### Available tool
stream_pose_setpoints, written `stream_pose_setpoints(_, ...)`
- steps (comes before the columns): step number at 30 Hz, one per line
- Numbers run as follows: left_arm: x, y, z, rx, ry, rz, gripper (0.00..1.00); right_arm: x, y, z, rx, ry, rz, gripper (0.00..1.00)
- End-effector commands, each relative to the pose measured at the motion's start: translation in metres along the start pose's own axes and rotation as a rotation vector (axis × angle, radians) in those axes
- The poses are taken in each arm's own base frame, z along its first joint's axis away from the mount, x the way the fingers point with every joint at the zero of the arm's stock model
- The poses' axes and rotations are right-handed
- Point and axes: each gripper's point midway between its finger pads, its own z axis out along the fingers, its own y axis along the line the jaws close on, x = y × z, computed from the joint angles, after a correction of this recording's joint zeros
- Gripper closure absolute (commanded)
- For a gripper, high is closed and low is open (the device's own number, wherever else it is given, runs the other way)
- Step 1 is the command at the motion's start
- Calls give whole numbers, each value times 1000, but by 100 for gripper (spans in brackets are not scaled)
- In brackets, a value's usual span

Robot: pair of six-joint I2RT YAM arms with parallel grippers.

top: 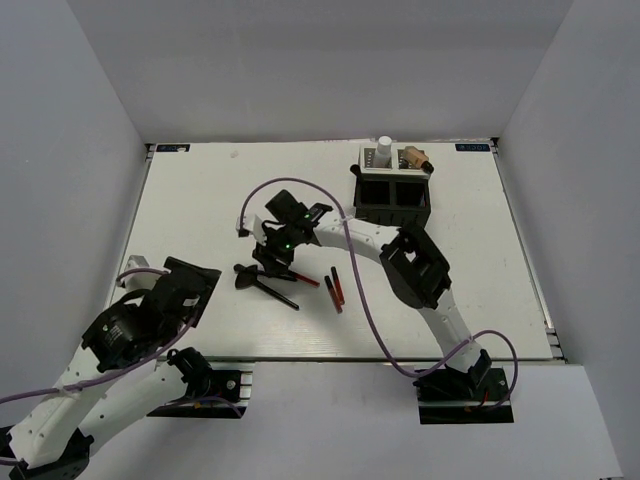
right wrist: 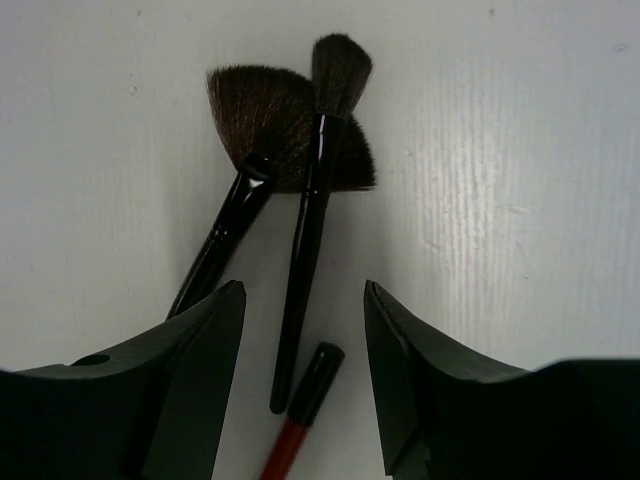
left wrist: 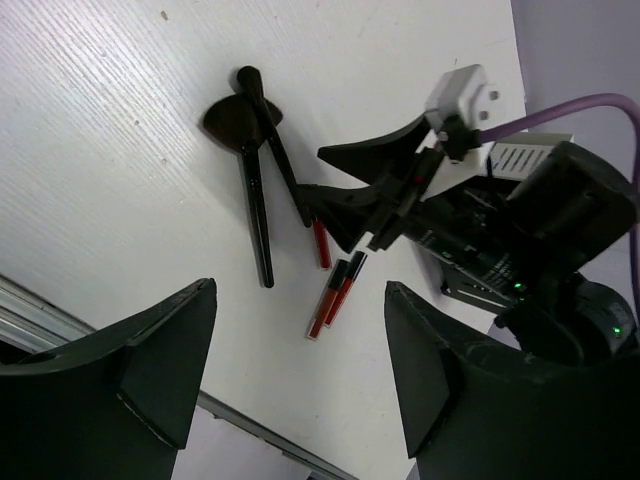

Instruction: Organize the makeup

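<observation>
Ribbed white table [top: 200,200], plain grey walls [top: 80,150]. Two glossy-handled, soft-bristled brushes [right wrist: 290,130] (one fan-shaped) lay on it under the right gripper [right wrist: 305,300], spread and empty; the left gripper [left wrist: 300,300] gaped empty too.

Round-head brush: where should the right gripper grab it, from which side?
Mid-handle, from above at a slant, a finger on each side. The handle of the round-head brush is thin, straight and flat on the table. Its upper part crosses the fan brush bristles and its butt end lies beside the pencil, so the middle is the free stretch. The open right gripper is lined up over it.
</observation>
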Motion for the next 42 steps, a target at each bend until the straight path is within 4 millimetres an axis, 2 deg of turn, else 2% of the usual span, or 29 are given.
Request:
stream_pose_setpoints(1,-2,28,-1,-88,-7,9,22,-11,0,10,39,8,-18,43)
stream_pose_setpoints(9,3,30,1,-110,11,25,21,7,-4,31,59,57,-55,45)
stream_pose_setpoints(14,17,35,8,-158,50,54,20,16,-11,44,97,87,-77,48)
stream_pose_setpoints(17,25,37,13,-185,69,69,20,24,-11,52,100,118,-102,53)
stream_pose_setpoints(19,32,39,16,-200,91,73,20,27,-11,55,93,128,-104,63)
stream_pose_setpoints(20,35,43,19,-213,99,80,21,28,-9,55,87,132,-106,72)
stream_pose_setpoints(22,43,44,21,-216,129,76,21,29,-4,54,54,129,-96,81)
stream_pose_setpoints(23,47,49,23,-231,140,81,21,28,-4,51,43,119,-90,89)
stream_pose_setpoints(24,51,51,24,-236,155,81,22,24,-1,49,25,107,-87,93)
stream_pose_setpoints(25,53,49,25,-230,160,77,22,13,2,46,-3,72,-83,99)
stream_pose_setpoints(26,55,49,26,-230,167,77,22,2,3,41,-21,42,-86,100)
stream_pose_setpoints(27,59,48,28,-226,177,71,23,-4,-2,32,-38,23,-66,100)
stream_pose_setpoints(28,60,48,29,-228,179,73,23,-36,2,21,-77,-57,-74,100)
stream_pose_setpoints(30,64,46,33,-230,184,75,23,-61,-6,-2,-105,-136,-55,100)
stream_pose_setpoints(31,66,45,34,-231,187,77,23,-74,-1,-14,-156,-187,-48,100)
stream_pose_setpoints(32,69,46,37,-243,189,94,23,-92,3,-32,-168,-235,-37,100)
stream_pose_setpoints(34,74,45,43,-246,195,103,23,-109,2,-61,-210,-324,-22,100)
stream_pose_setpoints(35,78,46,47,-259,197,113,23,-111,11,-76,-226,-342,26,100)
stream_pose_setpoints(36,83,46,51,-255,206,117,23,-110,2,-96,-221,-382,60,100)
stream_pose_setpoints(37,87,45,54,-253,217,119,23,-134,1,-127,-173,-474,1,100)
stream_pose_setpoints(38,92,47,59,-271,224,131,23,-118,1,-128,-174,-467,85,100)
stream_pose_setpoints(39,98,47,64,-266,231,130,23,-115,-11,-144,-134,-499,99,100)
stream_pose_setpoints(40,102,49,67,-274,243,135,23,-127,-21,-178,-71,-574,58,100)
stream_pose_setpoints(41,106,47,73,-278,244,131,23,-109,-19,-179,-72,-572,106,100)
stream_pose_setpoints(42,109,50,77,-288,245,134,23,-102,-32,-198,-32,-609,92,100)
